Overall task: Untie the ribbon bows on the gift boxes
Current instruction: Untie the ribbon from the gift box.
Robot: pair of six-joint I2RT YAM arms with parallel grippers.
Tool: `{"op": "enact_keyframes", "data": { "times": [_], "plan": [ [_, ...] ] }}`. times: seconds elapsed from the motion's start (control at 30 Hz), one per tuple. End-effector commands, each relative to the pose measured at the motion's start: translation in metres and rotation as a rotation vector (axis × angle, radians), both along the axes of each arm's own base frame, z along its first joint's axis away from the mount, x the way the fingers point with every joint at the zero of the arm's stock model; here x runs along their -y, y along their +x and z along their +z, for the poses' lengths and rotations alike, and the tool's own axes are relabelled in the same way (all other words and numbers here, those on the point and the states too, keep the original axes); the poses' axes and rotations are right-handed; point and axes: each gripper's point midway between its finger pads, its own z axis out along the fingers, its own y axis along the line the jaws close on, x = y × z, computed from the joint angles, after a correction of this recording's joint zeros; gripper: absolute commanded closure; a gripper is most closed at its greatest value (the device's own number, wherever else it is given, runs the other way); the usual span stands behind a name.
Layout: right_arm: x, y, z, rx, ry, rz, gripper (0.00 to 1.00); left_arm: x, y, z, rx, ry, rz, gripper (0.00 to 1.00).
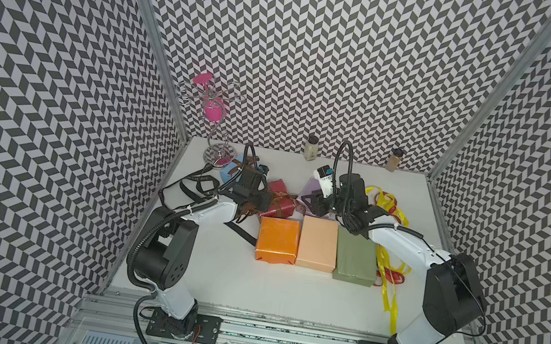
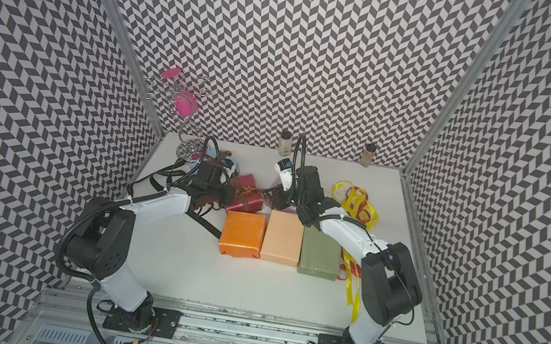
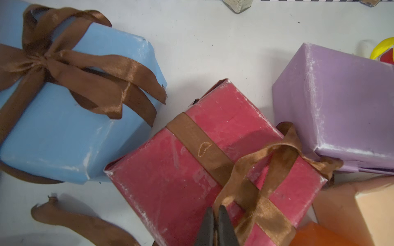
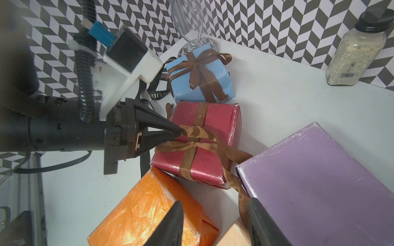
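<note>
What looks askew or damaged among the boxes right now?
The dark red paper-wrapped box lies skewed, its edges scuffed white. Its thin brown ribbon bow looks loosened, one strand pinched in the left gripper.

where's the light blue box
Back left of the table in a top view: the light blue box sits between the wire stand's base and the dark red box.
</note>
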Motion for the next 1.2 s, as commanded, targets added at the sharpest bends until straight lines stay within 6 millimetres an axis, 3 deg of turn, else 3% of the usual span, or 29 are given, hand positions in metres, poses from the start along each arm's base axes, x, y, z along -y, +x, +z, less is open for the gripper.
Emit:
{"op": "enact_keyframes", "data": {
  "times": [0.0, 0.27, 0.47, 0.6, 0.77, 0.9, 1.03, 1.1, 1.17],
  "plan": [
    [-0.003, -0.001, 0.028, 0.068, 0.051, 0.013, 0.51, -0.003, 0.008, 0.014, 0.037, 0.009, 0.036, 0.95],
    [-0.008, -0.002, 0.024, 0.058, 0.065, 0.035, 0.51, -0.053, -0.006, 0.029, 0.118, -0.05, 0.26, 1.0],
    [-0.01, -0.001, 0.018, 0.048, 0.06, 0.048, 0.51, -0.099, -0.041, 0.026, 0.168, -0.171, 0.449, 1.0],
    [-0.013, 0.0, 0.017, 0.046, 0.066, 0.057, 0.51, -0.13, -0.065, 0.034, 0.24, -0.229, 0.592, 1.0],
    [-0.018, 0.003, 0.016, 0.037, 0.072, 0.066, 0.51, -0.153, -0.084, 0.049, 0.309, -0.346, 0.717, 0.97],
    [-0.022, 0.005, 0.014, 0.028, 0.068, 0.074, 0.51, -0.171, -0.096, 0.04, 0.293, -0.418, 0.842, 0.93],
    [-0.026, 0.007, 0.011, 0.024, 0.057, 0.075, 0.52, -0.171, -0.099, 0.031, 0.276, -0.484, 0.856, 0.81],
    [-0.031, 0.007, 0.009, 0.023, 0.048, 0.084, 0.52, -0.164, -0.096, 0.03, 0.26, -0.507, 0.823, 0.57],
    [-0.036, 0.009, 0.007, 0.026, 0.037, 0.096, 0.52, -0.152, -0.091, 0.03, 0.244, -0.525, 0.755, 0.44]
  ]
}}
